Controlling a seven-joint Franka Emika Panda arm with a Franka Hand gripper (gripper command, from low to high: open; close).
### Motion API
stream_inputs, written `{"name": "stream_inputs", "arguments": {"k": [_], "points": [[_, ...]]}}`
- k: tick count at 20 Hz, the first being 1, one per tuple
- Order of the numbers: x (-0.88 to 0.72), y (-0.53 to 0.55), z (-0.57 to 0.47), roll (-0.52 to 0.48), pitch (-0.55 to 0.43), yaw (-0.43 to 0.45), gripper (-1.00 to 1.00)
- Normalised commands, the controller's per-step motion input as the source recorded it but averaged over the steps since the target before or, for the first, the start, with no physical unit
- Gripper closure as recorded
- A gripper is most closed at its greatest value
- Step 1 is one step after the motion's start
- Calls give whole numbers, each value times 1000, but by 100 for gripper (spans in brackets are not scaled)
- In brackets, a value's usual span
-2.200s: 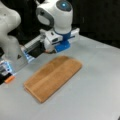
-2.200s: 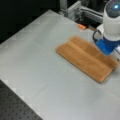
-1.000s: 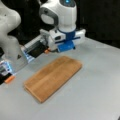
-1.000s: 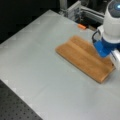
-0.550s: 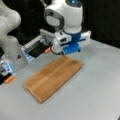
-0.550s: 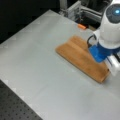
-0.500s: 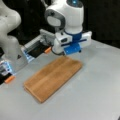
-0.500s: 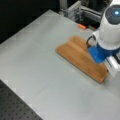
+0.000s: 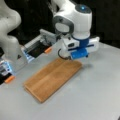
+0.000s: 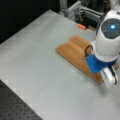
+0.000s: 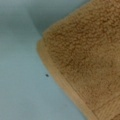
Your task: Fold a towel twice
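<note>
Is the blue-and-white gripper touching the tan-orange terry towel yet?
Cannot tell. In both front views the gripper sits low over the towel's right end, but its body hides the fingertips. The wrist view shows only the towel corner on the grey table, no fingers.

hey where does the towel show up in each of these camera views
Front view: the towel lies at centre, running from lower left up to the gripper.
Front view: towel at upper right, its right end under the gripper.
Wrist view: towel corner fills the right side.
Shared landmark: the grey table.
</note>
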Motion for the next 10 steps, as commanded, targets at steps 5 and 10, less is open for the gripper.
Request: {"name": "stream_inputs", "arguments": {"k": [5, 10], "points": [[231, 158, -223, -148, 23, -12, -100], [98, 85, -128, -177, 34, -37, -100]]}}
